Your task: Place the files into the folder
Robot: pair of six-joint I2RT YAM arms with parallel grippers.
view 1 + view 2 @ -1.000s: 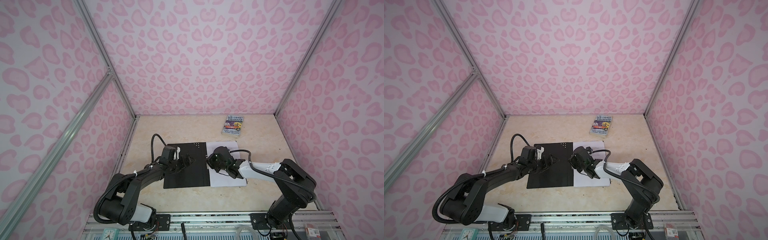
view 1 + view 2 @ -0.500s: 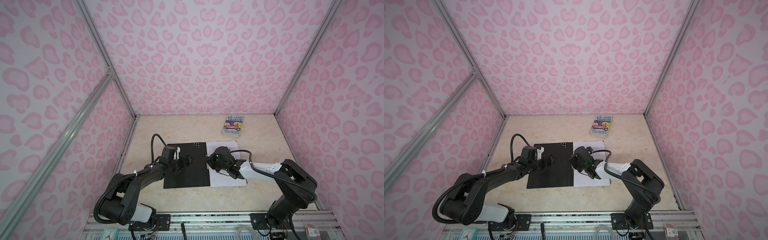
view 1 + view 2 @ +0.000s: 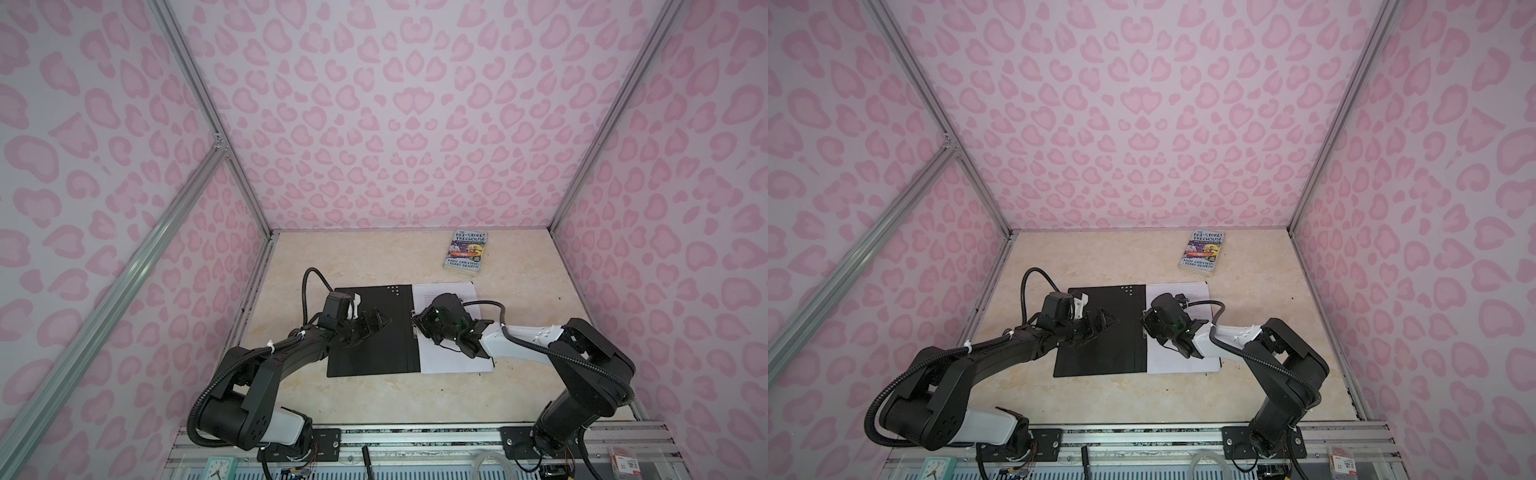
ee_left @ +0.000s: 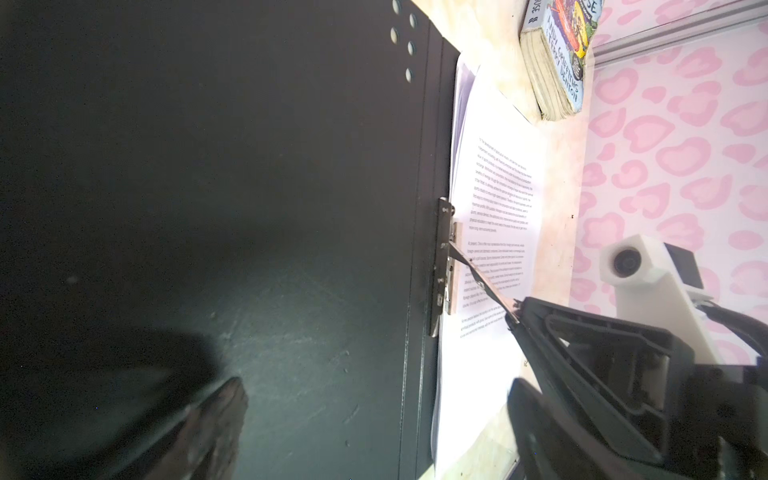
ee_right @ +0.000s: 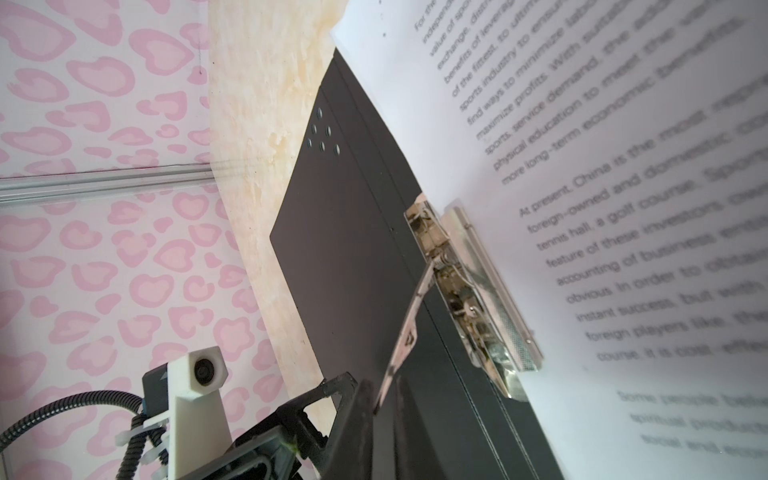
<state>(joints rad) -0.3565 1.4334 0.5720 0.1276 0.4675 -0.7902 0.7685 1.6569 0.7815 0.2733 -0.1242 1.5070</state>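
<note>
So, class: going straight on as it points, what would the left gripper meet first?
Probably the silver metal spine clip of the open black-lined folder; the left gripper points that way, though height is unclear.

Both arms stretch low toward the middle, the left hand [image 3: 376, 326] spread wide open, the right hand [image 3: 417, 323] pinched nearly closed, their fingertips pointing at one another, slightly apart.

Pink heart-patterned walls [image 3: 374, 124], aluminium frame struts [image 3: 196, 87], beige marbled tabletop [image 3: 374, 399], bright even light.
</note>
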